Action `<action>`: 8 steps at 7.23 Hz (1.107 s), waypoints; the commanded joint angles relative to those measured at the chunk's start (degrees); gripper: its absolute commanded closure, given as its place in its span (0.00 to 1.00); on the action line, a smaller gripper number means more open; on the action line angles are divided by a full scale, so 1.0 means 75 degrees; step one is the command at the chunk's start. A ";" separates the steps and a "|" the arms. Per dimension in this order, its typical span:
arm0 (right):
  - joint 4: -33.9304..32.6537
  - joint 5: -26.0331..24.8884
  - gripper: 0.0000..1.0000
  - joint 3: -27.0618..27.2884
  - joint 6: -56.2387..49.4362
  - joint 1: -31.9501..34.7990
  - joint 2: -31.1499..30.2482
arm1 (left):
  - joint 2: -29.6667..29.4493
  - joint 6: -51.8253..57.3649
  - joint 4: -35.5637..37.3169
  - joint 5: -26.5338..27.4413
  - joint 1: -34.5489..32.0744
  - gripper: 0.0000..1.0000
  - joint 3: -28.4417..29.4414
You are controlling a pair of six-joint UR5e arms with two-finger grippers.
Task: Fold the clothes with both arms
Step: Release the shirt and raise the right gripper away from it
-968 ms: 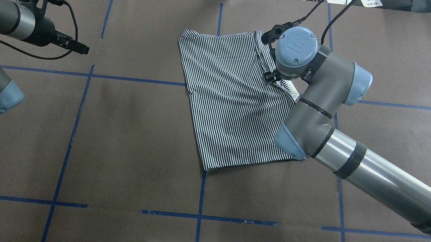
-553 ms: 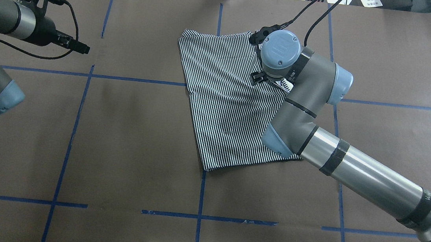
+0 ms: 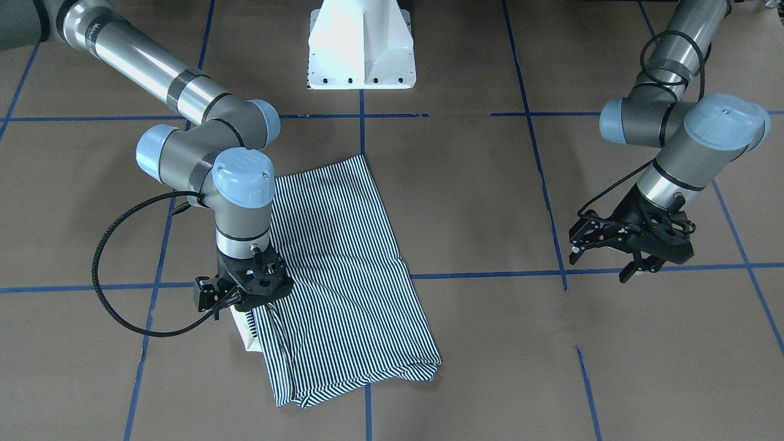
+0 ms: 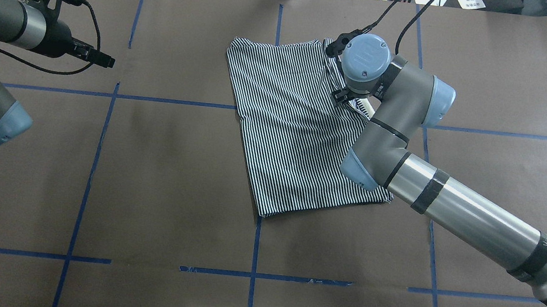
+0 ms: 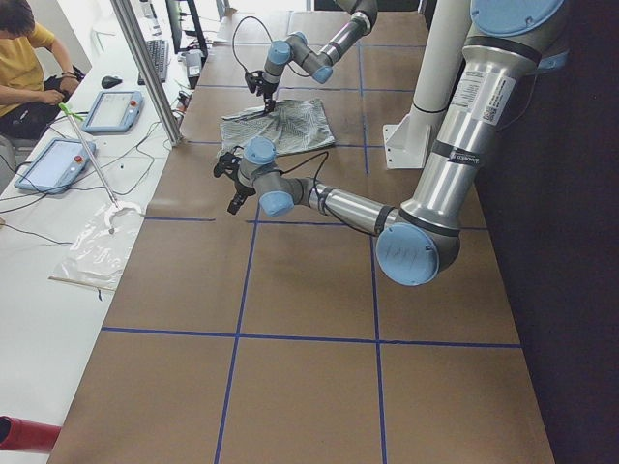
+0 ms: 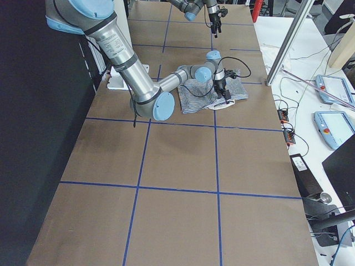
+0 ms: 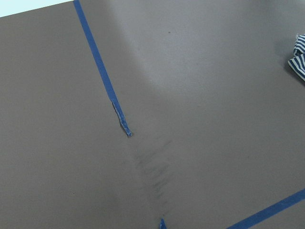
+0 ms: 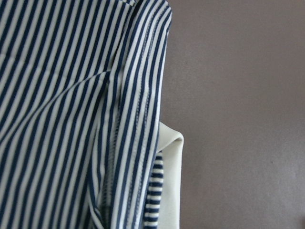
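- Front-facing view: the striped polo shirt (image 3: 349, 269), already folded into a long panel, lies flat on the brown table (image 3: 490, 343), at about 8 o'clock from centre. The right gripper (image 3: 246, 297) points down at the shirt's 9 o'clock edge, beside the cream collar (image 3: 244, 327). Its fingertips are hidden, so I cannot tell whether it grips the cloth. The left gripper (image 3: 603, 264) hovers at 3 o'clock with its jaws apart and empty, well apart from the shirt.
- Overhead view: the shirt sits just above centre. The right wrist covers its 2 o'clock corner, and the left gripper is at the frame's 10 o'clock.
- Side views: both grippers are too small to judge.
- Left wrist view: bare table, with a shirt corner at 2 o'clock.
- Right wrist view: close-up stripes and seams, with the collar at 6 o'clock. No fingers show.
- Judgement: the step looks like taking the collar end for a cross fold. Pinch every layer, and bring the left gripper to the opposite corner so both ends lift evenly.
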 commanded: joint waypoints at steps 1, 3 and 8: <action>-0.0198 0.0003 0.01 -0.0150 -0.0588 0.0358 -0.0037 | -0.0004 0.0001 0.0000 0.0000 0.0000 0.00 -0.0005; -0.0165 0.0293 0.01 -0.0302 -0.1419 0.1082 -0.0177 | -0.0039 -0.0173 0.0012 0.0000 0.0000 0.00 -0.0063; 0.3730 0.3716 0.00 0.0199 0.0537 0.2012 -0.1475 | -0.0543 -0.3800 0.0117 0.0723 0.1636 0.00 -0.1267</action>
